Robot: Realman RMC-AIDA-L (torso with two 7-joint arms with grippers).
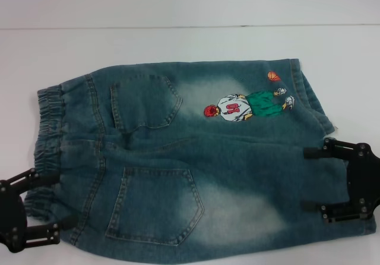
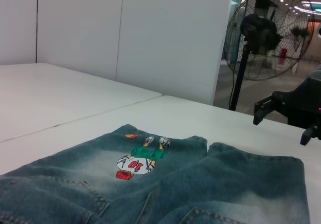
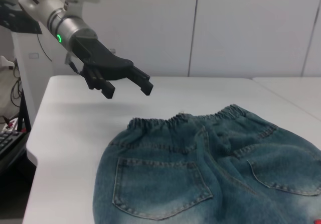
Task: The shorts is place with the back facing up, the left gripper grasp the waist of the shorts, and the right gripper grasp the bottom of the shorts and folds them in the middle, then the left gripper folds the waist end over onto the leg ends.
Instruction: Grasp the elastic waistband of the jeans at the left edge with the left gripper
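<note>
The denim shorts [image 1: 196, 158] lie flat, back up, on the white table [image 1: 178, 45]. Their elastic waist [image 1: 50, 122] is at the left and the leg ends [image 1: 309, 92] at the right. The cartoon embroidery [image 1: 246, 106] sits on the far leg. My left gripper [image 1: 50, 199] is open over the near waist corner, and the right wrist view shows the left gripper [image 3: 128, 89] raised above the cloth. My right gripper [image 1: 306, 179] is open over the near leg's bottom hem, and the left wrist view shows the right gripper [image 2: 286, 111] in the air past the hems [image 2: 251, 153].
Bare white table surrounds the shorts on the far side and left. A black standing fan [image 2: 266, 33] stands beyond the table, behind the right arm. White wall panels [image 3: 241, 28] back the table.
</note>
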